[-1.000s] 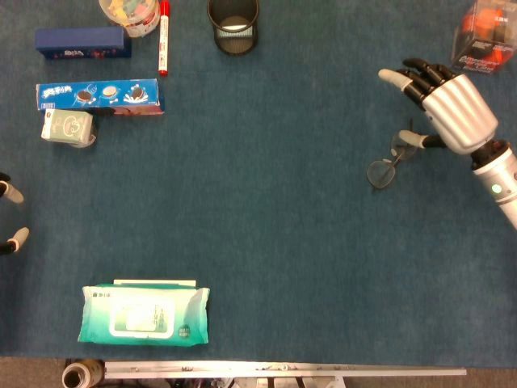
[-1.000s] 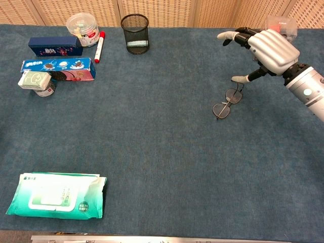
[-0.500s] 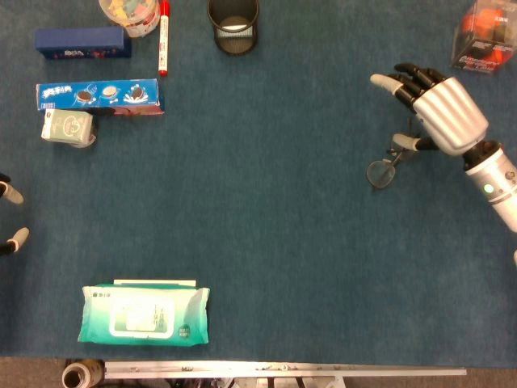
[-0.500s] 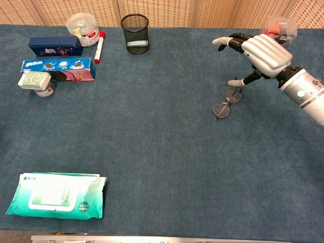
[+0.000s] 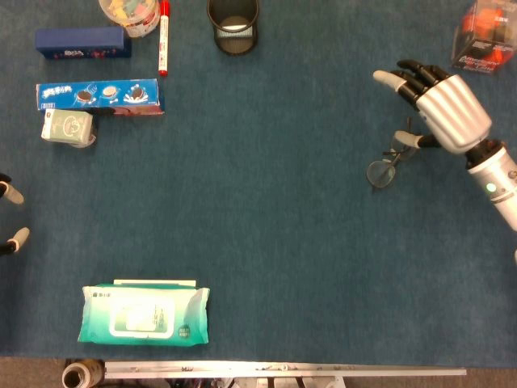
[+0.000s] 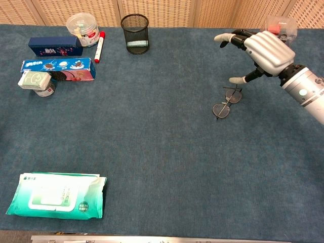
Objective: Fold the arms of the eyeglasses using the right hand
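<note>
I see a matt blue cloth, slightly napped, covering the desk (image 6: 162,152). My right hand (image 6: 263,50) has a glossy ribbed silver shell, black fingers and pale tips. The eyeglasses (image 6: 227,103) look like thin dark wire with clear lenses. At the far edge stands a black wire-mesh cup (image 6: 135,33); near the front left corner lies a shiny plastic wipes pack (image 6: 55,202).

The head view looks straight down on the blue felt-covered table (image 5: 266,242) from well above, the near edge at the bottom. The chest view sits lower at that near edge, angled across the same surface toward a wicker-panelled back wall (image 6: 167,10). Both share the whole tabletop.
</note>
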Tool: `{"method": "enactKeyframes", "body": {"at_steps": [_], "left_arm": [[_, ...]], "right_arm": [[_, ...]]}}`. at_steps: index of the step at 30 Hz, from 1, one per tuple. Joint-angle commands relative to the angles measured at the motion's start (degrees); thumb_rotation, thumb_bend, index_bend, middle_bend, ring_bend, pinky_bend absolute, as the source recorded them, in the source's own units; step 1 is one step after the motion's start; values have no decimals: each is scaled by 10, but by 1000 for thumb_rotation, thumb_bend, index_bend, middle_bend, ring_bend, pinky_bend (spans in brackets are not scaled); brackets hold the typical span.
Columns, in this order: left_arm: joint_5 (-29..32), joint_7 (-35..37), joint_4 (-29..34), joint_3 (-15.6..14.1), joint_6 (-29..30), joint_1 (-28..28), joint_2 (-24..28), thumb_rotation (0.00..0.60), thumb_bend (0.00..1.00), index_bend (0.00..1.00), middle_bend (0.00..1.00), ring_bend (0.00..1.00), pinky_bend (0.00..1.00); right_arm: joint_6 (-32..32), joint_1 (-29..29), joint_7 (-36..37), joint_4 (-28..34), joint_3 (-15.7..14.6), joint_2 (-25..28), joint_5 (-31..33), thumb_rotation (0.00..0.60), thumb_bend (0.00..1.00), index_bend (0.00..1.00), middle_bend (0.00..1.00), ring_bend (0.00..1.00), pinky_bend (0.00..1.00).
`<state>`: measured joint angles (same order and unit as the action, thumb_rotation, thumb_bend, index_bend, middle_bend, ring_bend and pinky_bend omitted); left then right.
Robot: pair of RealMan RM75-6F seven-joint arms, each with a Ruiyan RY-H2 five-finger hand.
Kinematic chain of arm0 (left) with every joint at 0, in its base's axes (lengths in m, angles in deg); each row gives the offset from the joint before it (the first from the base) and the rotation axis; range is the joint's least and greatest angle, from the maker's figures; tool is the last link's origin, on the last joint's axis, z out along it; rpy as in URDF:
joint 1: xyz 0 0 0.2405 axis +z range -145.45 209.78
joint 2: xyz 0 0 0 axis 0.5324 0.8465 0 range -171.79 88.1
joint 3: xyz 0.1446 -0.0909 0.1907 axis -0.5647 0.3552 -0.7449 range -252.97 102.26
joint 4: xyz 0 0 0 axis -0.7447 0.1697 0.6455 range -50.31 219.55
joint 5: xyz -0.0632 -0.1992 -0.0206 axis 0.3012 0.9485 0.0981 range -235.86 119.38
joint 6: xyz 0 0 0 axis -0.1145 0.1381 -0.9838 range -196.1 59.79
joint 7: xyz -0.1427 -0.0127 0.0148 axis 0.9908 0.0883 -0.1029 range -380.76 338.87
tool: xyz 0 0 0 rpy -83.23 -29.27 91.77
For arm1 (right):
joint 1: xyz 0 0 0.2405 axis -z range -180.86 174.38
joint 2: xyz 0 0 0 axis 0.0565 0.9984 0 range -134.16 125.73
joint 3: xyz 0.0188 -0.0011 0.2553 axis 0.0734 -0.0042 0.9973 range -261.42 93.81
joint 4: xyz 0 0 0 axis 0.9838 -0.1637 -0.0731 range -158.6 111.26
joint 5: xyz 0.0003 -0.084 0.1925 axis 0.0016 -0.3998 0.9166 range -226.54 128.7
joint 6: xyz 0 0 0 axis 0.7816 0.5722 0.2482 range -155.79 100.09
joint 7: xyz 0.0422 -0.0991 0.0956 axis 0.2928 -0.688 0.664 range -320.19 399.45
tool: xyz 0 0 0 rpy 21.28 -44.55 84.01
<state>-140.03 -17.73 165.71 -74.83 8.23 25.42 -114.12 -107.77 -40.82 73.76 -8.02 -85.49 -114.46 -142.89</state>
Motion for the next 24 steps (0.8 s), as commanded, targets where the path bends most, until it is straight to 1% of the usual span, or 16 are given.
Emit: {"method": "enactKeyframes", "body": {"at_steps": [1, 11, 17, 24], "left_arm": [[0, -2, 1, 0, 1, 0, 0, 600, 177, 432, 289, 264, 457], [-1, -9, 6, 1, 0, -2, 0, 600, 177, 432, 289, 264, 457], [2, -8, 6, 0, 0, -1, 0, 600, 177, 432, 289, 264, 457], [3, -2, 0, 0, -2, 0, -2, 600, 177, 432, 289, 264, 457]], "right_arm": [[-8, 4, -3, 4, 1, 5, 1, 600, 42, 183, 316, 177, 337], [-25, 23, -18, 21, -6, 18, -5, 600, 43, 183, 316, 178, 337], [-16, 26, -19, 27, -10, 15, -8, 600, 42, 183, 316, 178, 337], [-4, 26, -18, 20, -14, 7, -11, 600, 42, 183, 316, 177, 337]]}}
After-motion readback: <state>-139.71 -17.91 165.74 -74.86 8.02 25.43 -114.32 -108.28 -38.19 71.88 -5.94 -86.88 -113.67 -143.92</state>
